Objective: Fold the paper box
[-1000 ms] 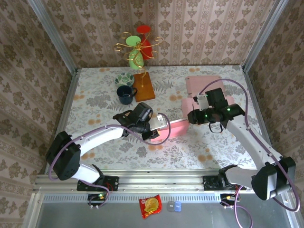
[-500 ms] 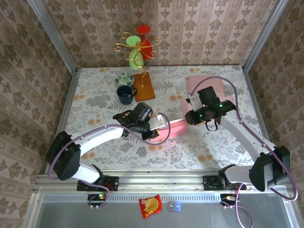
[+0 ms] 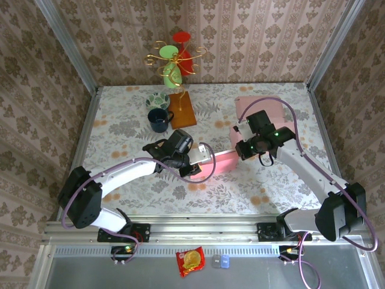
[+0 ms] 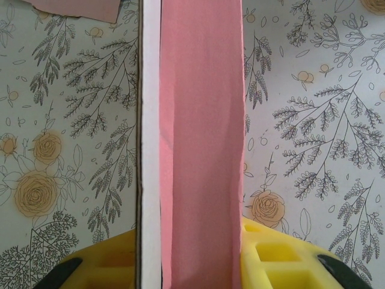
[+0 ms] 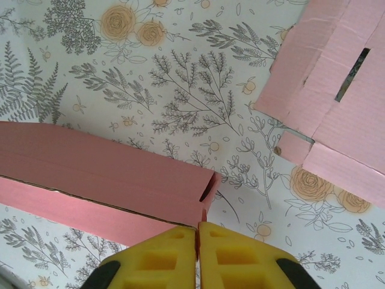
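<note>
Paper box [image 3: 221, 160] is a long flat pink sleeve with a white edge showing, lying mid-table between the arms. Left gripper [image 4: 189, 265] is clamped on its left end, a yellow pad on each face. Right gripper [image 5: 197, 253] is closing on the thin edge at the right end, which is hollow and gapes slightly. Mug [image 3: 159, 119] and bowl [image 3: 157, 99] sit rear left; can't tell contents. A flat pink sheet [image 5: 337, 90] with a slot lies rear right, near the table [image 3: 240, 192] edge. Free tabletop runs along the box's near side.
</note>
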Tool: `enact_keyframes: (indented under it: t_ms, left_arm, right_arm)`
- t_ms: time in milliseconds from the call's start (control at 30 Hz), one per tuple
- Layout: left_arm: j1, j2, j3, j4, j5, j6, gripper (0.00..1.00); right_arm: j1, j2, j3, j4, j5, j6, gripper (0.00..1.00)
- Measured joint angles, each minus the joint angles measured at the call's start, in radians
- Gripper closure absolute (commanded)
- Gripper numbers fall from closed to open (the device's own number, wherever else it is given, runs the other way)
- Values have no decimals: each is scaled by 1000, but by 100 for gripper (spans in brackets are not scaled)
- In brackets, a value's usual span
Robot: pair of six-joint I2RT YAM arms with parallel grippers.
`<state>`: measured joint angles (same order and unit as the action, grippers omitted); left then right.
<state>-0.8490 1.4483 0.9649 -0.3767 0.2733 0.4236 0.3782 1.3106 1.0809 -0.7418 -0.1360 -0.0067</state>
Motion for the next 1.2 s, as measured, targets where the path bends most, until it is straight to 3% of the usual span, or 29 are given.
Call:
enact_keyframes:
  t_ms: [133, 500, 1200]
  left_arm:
    - [0, 0, 0, 0, 0, 0, 78]
    - [8, 0, 2, -2, 2, -2, 80]
    - [32, 11, 13, -12, 31, -5, 80]
  right_arm:
    - [12, 7, 7, 0, 25, 1, 100]
    - [63, 6, 11, 2, 105, 66, 100]
    - [68, -64, -85, 111, 107, 277, 100]
